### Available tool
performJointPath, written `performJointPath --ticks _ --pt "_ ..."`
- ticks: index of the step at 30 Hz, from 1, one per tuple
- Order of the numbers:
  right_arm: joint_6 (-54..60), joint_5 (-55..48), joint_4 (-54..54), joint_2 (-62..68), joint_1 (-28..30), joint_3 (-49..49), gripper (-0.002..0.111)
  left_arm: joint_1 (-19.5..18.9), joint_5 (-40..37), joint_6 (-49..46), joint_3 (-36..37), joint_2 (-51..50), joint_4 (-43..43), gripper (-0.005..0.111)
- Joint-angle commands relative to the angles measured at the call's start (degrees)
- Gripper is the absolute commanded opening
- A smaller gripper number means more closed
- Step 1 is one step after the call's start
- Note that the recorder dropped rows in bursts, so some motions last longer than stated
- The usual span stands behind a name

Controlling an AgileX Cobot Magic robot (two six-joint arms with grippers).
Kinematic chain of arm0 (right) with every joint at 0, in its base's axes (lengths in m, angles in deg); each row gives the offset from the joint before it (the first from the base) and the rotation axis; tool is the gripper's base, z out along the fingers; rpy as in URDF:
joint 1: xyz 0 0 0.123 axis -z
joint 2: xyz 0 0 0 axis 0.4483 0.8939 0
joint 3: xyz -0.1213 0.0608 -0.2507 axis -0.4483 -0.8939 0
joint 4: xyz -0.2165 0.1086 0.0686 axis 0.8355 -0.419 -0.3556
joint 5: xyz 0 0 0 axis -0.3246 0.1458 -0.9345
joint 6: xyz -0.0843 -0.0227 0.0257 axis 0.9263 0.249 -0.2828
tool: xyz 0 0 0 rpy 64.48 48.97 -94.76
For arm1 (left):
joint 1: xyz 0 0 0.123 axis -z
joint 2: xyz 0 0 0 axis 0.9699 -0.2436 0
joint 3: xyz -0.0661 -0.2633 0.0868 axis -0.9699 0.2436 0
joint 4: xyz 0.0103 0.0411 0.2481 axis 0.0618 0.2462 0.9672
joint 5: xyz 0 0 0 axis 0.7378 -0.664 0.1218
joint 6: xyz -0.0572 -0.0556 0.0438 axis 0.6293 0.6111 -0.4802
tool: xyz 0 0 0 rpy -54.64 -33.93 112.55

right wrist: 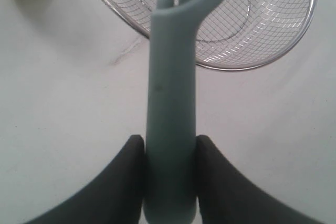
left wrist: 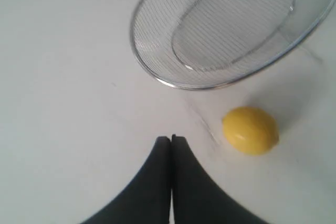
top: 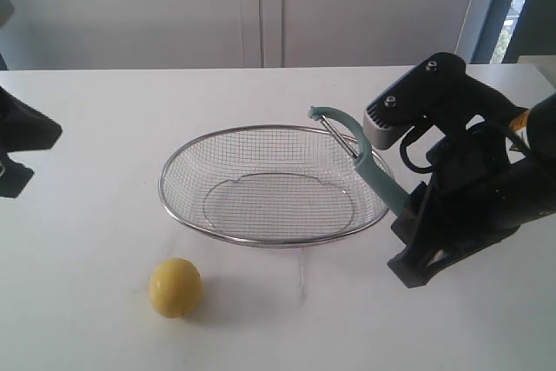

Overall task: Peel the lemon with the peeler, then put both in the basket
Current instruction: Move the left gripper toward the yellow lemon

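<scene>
While the lemon (top: 175,288) lies whole on the bench (top: 87,215), near the basket (top: 261,242) but outside it, peeling looks not yet begun. The peeler (top: 369,167) is clamped by its handle in the right jaws, which stand part-open around it, its head above the basket's rim. The left jaws are pressed shut and empty, well away from the lemon. Next, I judge, they must open and steady the fruit.

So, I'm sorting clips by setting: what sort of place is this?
Probably a lab or office bench, not a kitchen: plain white table, blank pale wall panels behind, a window strip.
</scene>
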Motion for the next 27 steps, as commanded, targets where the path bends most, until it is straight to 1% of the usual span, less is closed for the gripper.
performJointPath --ticks 1,3,5,7,9,11,17,20,22,23,24,27 --pt "-0.3 0.7 0.4 -0.5 0.5 0.0 0.0 0.5 -12.4 0.8 -4.4 -5.0 0.0 0.0" --pt "-0.3 0.7 0.4 -0.5 0.5 0.0 0.0 0.7 -15.1 0.8 -5.1 -7.2 -1.0 0.0" --pt "-0.3 0.7 0.4 -0.5 0.5 0.0 0.0 3.8 -16.0 -1.2 -5.4 -10.3 -2.9 0.0" --pt "-0.3 0.7 0.4 -0.5 0.5 0.0 0.0 8.1 -17.2 -5.3 -5.4 -12.3 -3.3 0.0" --pt "-0.3 0.7 0.4 -0.5 0.5 0.0 0.0 11.4 -17.0 -8.9 -5.4 -14.2 -3.5 0.0" --pt "-0.3 0.7 0.4 -0.5 0.5 0.0 0.0 12.7 -16.7 -9.9 -5.4 -15.6 -3.8 0.0" --pt "-0.3 1.2 0.4 -0.5 0.5 0.0 0.0 13.1 -16.1 -10.2 -4.8 -18.5 -3.8 0.0" --pt "-0.3 1.2 0.4 -0.5 0.5 0.0 0.0 13.1 -14.1 -9.6 -4.1 -19.3 -3.9 0.0" --pt "-0.3 1.2 0.4 -0.5 0.5 0.0 0.0 13.1 -12.8 -3.9 -3.6 -19.8 -4.2 0.0" --pt "-0.3 1.2 0.4 -0.5 0.5 0.0 0.0 13.1 -11.2 2.3 -3.2 -19.9 -3.9 0.0" --pt "-0.3 1.2 0.4 -0.5 0.5 0.0 0.0 13.1 -9.5 4.6 -2.9 -19.9 -3.6 0.003" --pt "-0.3 1.2 0.4 -0.5 0.5 0.0 0.0 13.1 -8.8 6.1 -2.8 -19.9 -3.6 0.013"
